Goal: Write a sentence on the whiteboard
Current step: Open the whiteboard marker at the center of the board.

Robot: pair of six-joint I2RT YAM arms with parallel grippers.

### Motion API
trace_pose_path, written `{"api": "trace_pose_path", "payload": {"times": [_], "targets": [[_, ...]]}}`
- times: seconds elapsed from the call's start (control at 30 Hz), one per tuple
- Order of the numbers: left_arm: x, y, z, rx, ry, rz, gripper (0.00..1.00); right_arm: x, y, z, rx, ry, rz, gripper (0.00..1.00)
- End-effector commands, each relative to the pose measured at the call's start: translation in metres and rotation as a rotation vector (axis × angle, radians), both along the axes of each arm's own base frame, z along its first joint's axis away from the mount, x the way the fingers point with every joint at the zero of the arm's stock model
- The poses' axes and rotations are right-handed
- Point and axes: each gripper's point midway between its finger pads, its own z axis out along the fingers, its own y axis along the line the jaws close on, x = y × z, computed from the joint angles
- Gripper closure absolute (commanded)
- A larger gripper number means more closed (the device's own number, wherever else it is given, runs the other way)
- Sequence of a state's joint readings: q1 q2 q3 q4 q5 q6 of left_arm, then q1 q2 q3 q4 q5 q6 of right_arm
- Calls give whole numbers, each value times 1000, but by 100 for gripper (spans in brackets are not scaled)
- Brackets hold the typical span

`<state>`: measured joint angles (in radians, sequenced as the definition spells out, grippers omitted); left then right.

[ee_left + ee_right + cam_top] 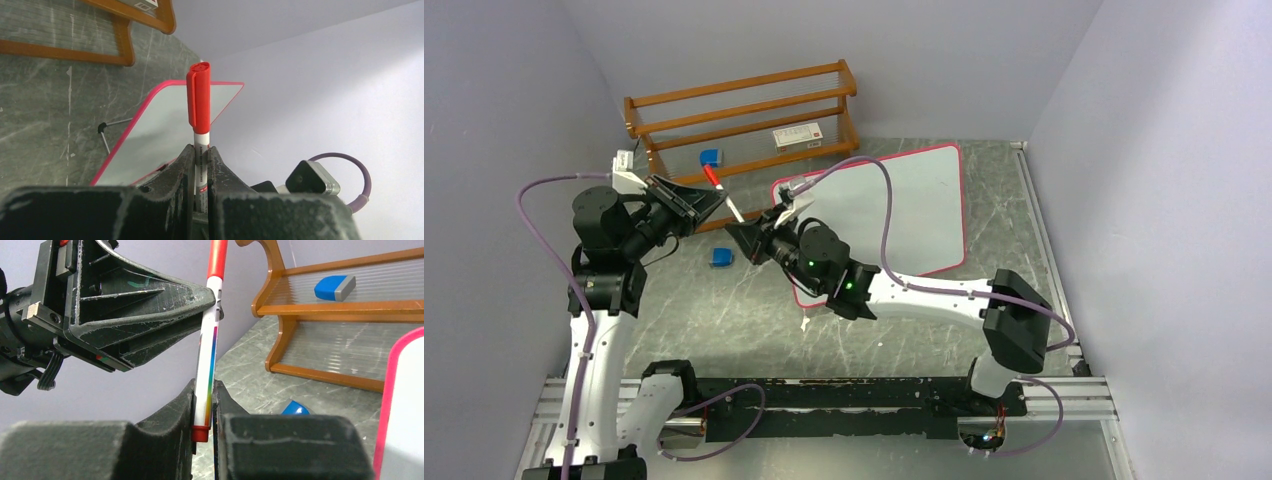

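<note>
Two hands are clamped on one red marker (207,355), the left hand (200,160) just below the cap (199,97), the right hand (204,400) at the other end, so the left grip is best eased off gently, with the whiteboard (924,210) lying on the counter (724,310) at three o'clock.

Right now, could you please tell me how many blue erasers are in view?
2. One blue eraser lies on a shelf of the wooden rack; the other eraser sits on the table in front of the rack. Others may be hidden under the arms.
</note>
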<state>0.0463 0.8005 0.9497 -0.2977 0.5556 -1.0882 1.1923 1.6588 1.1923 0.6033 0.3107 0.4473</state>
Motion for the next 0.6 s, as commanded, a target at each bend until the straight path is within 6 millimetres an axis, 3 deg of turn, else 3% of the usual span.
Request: {"api": "trace_pose_path", "payload": {"times": [0.0, 0.2, 0.3, 0.57], "targets": [[-5, -4, 8, 43, -42, -31, 87, -10, -15, 24, 37, -32, 9, 100], [-4, -3, 28, 199, -132, -40, 50, -21, -42, 22, -57, -51, 28, 100], [-8, -12, 41, 283, -213, -91, 31, -26, -62, 22, -115, -60, 38, 100], [-27, -47, 66, 503, -536, -296, 10, -28, -127, 24, -236, -49, 37, 100]]}}
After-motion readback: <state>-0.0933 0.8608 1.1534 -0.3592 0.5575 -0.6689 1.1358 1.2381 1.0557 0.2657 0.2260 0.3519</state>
